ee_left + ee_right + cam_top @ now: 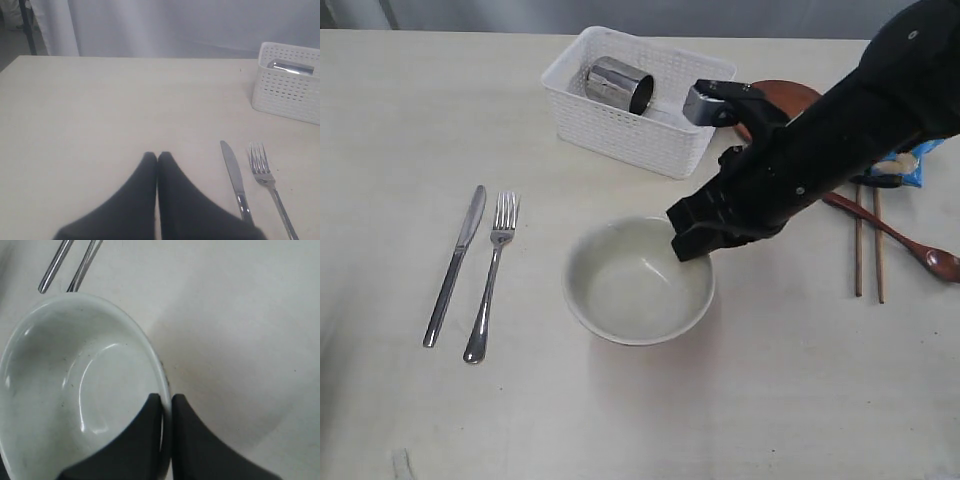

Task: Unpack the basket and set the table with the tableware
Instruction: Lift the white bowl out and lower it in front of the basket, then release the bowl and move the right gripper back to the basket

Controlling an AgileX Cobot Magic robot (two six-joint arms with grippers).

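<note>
The pale speckled bowl (638, 280) (75, 385) is held up above the table (770, 400) in the middle. My right gripper (692, 240) (166, 399) is shut on the bowl's rim, one finger inside and one outside. The white basket (635, 130) (287, 90) stands behind it with the steel cup (618, 84) (292, 67) lying inside. The steel knife (455, 262) (235, 177) and fork (492, 270) (267, 182) lie side by side at the left. My left gripper (158, 156) is shut and empty over bare table, left of the knife.
A round brown plate (782, 98) shows behind my right arm. Wooden chopsticks (868, 245) and a reddish-brown spoon (910, 245) lie at the right. A blue chip bag (908, 165) sits near the right edge, partly hidden by the arm.
</note>
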